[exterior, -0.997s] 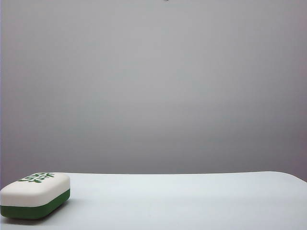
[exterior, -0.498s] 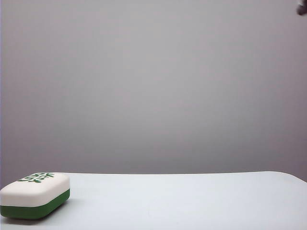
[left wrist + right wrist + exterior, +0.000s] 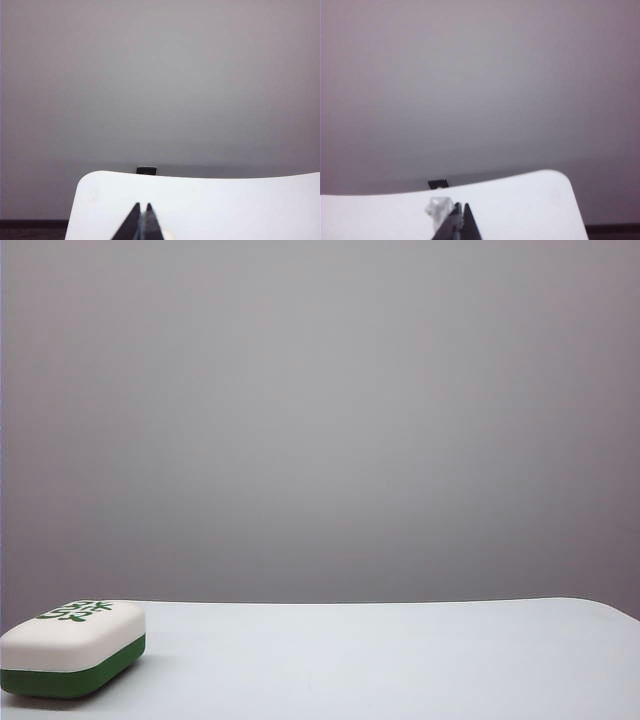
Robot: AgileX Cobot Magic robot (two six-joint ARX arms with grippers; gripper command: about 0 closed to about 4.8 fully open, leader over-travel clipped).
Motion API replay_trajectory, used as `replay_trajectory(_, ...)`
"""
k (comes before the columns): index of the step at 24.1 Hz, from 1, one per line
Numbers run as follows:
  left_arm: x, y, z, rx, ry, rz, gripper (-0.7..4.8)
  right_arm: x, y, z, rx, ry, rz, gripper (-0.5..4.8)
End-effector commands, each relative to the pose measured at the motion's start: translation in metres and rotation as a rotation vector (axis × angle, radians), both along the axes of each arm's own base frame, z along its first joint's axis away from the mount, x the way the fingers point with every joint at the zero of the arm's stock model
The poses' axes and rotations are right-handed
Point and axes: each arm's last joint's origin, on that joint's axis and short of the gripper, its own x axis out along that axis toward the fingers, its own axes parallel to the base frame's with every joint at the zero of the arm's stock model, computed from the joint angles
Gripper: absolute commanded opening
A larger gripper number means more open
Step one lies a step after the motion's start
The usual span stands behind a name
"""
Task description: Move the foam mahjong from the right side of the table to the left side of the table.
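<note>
Foam mahjong point(image 3: 72, 648) lies flat at the far left of the white table point(image 3: 400, 660) in the exterior view, white layer up, dark green layer against the tabletop, green characters on its top face. Neither arm appears in that view, and the block appears in neither wrist view, so it lies clear of both sets of fingers. The left gripper point(image 3: 142, 206) points over the table point(image 3: 225, 205), its two dark fingertips pressed together with nothing between them. The right gripper point(image 3: 460, 205) likewise has its tips together over the table point(image 3: 520, 205), gripping nothing; a blurred pale patch point(image 3: 438, 208) sits just beside its fingers. A small dark object point(image 3: 146, 170) shows beyond the table's far edge.
</note>
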Motion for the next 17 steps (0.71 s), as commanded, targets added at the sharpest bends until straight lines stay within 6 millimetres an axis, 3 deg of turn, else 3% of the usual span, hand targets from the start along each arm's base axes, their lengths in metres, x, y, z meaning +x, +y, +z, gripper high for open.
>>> replay_trajectory(1,0.001,0.000,-0.012,-0.011,-0.039,0.012,-0.05,0.000,0.000,-0.019,0.048,0.000,-0.007,-0.05)
replay_trajectory(9,0.007,0.003,-0.028,0.062,-0.051,0.139,-0.05,0.008,-0.002,-0.054,-0.029,0.108,-0.089,-0.05)
replay_trajectory(12,0.013,0.003,-0.045,0.080,-0.019,0.153,-0.05,0.010,-0.002,-0.068,-0.037,0.166,-0.097,-0.05)
replay_trajectory(17,0.019,0.002,-0.068,0.086,0.012,0.171,-0.05,0.009,-0.003,-0.071,-0.069,0.197,-0.139,-0.05)
